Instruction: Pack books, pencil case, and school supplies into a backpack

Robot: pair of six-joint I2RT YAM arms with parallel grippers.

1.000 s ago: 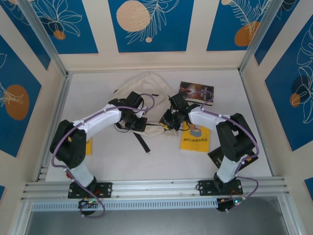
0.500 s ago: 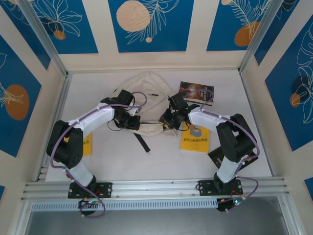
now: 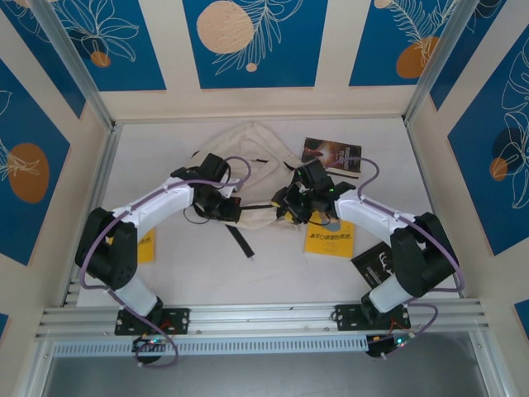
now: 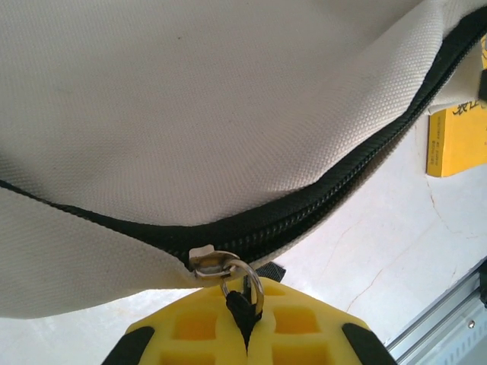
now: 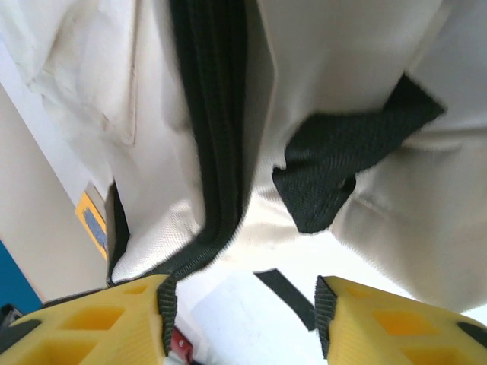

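cream backpack (image 4: 190, 114) has zip pull (image 4: 242, 310) between left fingers (image 4: 304, 338).

Top external: fixed, high, behind the arm bases (image 3: 153, 318), tilted down at the table (image 3: 264, 273). Bases at 6 o'clock, back wall (image 3: 256, 103) at 12, whole workspace in frame, seen from far off.
Left wrist: right up against the backpack (image 4: 190, 99), skimming along fabric and zip (image 4: 319, 205). Left gripper (image 4: 245, 323) at 6 o'clock, zip pull (image 4: 228, 270) just above it, yellow book (image 4: 456, 141) at 3.
Right wrist: equally tight on the same backpack, zip running from 7 to 12, right gripper (image 5: 240, 304) at 6.
Overlap: all three see the backpack; top and left wrist share the yellow book.
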